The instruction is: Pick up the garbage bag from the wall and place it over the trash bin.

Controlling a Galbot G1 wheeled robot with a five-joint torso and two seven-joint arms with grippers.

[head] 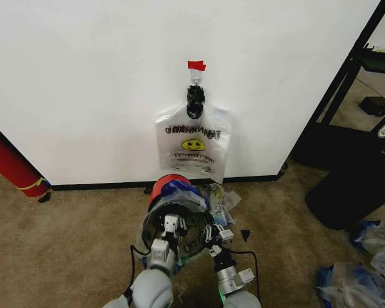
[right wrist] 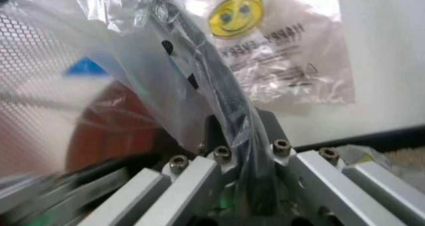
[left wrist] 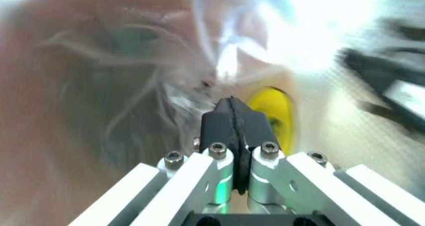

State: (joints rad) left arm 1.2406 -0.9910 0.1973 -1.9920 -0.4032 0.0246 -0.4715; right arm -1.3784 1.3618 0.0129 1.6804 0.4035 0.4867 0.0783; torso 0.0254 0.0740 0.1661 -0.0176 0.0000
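The garbage bag (head: pixel 179 190), clear plastic with a blue patch, is draped around the trash bin (head: pixel 179 237). The bin is black, tilted with its mouth toward me and its red bottom toward the wall. My left gripper (head: pixel 172 224) is at the middle of the bin's mouth, shut on the bag's thin plastic (left wrist: pixel 199 81) near a yellow smiley (left wrist: pixel 273 117). At the right rim is my right gripper (head: pixel 213 232), shut (right wrist: pixel 239 121) on the bag (right wrist: pixel 133 61). A second smiley bag (head: pixel 192 144) hangs on the wall hook.
A long red cylinder (head: pixel 13 163) leans at the left wall. A big black cylinder (head: pixel 353 192) and a black shelf frame (head: pixel 346 83) stand to the right. Crumpled plastic lies beside the bin (head: pixel 223 197) and at the floor's right (head: pixel 359 276).
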